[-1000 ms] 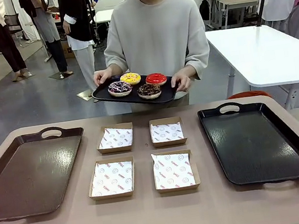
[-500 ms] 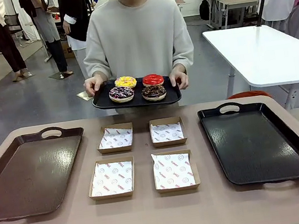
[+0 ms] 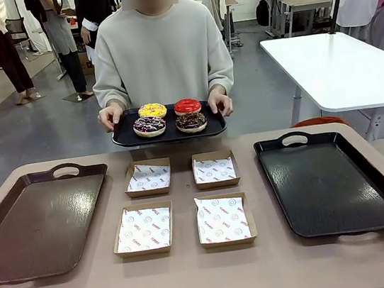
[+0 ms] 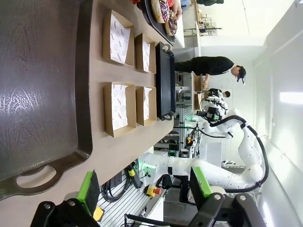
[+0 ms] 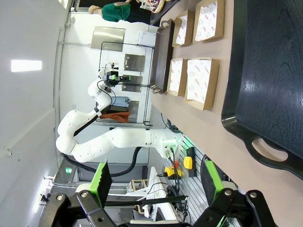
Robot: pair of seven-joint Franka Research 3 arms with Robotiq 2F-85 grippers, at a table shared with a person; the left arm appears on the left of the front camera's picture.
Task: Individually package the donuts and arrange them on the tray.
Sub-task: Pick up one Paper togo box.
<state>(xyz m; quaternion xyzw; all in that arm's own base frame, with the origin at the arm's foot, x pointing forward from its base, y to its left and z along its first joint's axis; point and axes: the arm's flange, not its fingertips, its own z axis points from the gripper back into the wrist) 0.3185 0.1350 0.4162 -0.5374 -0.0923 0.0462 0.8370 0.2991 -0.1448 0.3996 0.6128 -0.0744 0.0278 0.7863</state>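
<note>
A person at the far side holds a small black serving tray [image 3: 124,137] with both hands, just beyond the table edge. On it lie the donuts: yellow-iced [image 3: 152,111], red-iced [image 3: 187,106], dark with pale drizzle [image 3: 149,125] and chocolate with sprinkles [image 3: 192,122]. They also peek in at the top of the left wrist view as donuts [image 4: 163,9]. My left gripper [image 4: 144,185] hangs open off the table's near-left corner, over the brown tray's handle end. My right gripper [image 5: 156,177] hangs open off the near-right corner, by the black tray's handle. Neither holds anything.
Several paper-lined cardboard boxes sit mid-table in two rows, such as the far-left box [image 3: 148,177] and the near-right box [image 3: 223,220]. A large brown tray [image 3: 38,223] lies at the left and a large black tray [image 3: 330,185] at the right. Other people and tables stand behind.
The person has shifted leftward with the donut tray and levelled it, bringing it closer to the table's far edge. Both grippers stay open and still.
</note>
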